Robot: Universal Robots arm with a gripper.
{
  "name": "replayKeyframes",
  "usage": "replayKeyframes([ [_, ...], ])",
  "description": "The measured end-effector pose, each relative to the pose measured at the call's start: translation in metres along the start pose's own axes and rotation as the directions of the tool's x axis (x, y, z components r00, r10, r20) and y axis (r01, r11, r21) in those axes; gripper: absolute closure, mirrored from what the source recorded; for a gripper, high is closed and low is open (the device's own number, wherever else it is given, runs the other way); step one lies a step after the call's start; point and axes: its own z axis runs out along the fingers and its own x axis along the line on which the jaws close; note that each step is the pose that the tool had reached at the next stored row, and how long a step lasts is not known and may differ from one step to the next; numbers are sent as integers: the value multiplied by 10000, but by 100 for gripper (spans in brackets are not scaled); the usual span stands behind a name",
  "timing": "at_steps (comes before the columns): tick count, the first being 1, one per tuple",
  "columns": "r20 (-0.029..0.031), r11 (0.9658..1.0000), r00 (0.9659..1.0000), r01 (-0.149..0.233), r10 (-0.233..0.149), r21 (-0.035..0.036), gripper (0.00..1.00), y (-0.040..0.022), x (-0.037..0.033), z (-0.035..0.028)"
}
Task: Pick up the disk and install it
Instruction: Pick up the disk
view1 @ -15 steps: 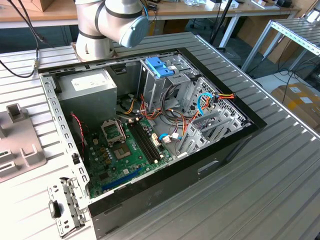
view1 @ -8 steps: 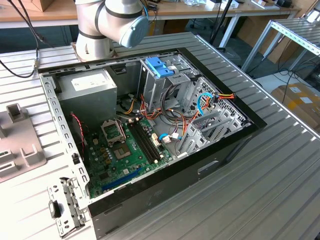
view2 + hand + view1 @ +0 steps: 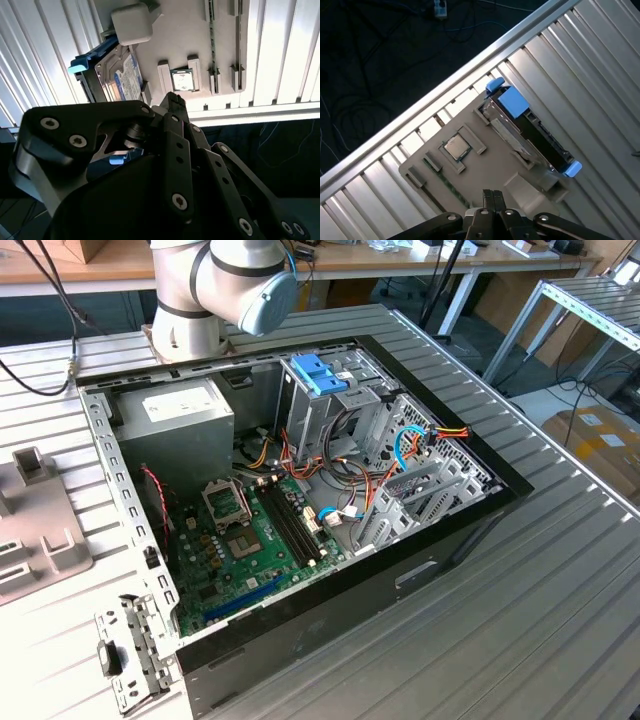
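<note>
Arm base (image 3: 205,290), exterior view: it stands behind one open computer case (image 3: 300,500) on the slatted table (image 3: 540,620), with one blue latch (image 3: 318,373) on the drive cage. Second wrist view: one gripper (image 3: 175,99), its two fingers clenched together on nothing, clear of one grey tray (image 3: 170,40). One disk (image 3: 127,75) stands on edge in that tray beside one processor chip (image 3: 181,80). First wrist view: the disk's carrier shows two blue end tabs, and the fingertips are apart from it.

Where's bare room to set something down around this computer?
Bare ribbed table lies on the exterior view's right of the computer case, and beside the disk standing in the grey holder plate. Inside the case, cables crowd the space.
</note>
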Motion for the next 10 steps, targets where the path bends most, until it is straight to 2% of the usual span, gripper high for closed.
replayKeyframes([
  [3,-14,9994,9994,354,-354,-8,89,0,0,0],
  [4,-23,9984,9984,566,-566,-13,89,0,0,0],
  [10,-46,9929,9929,1185,-1185,-30,89,0,0,1],
])
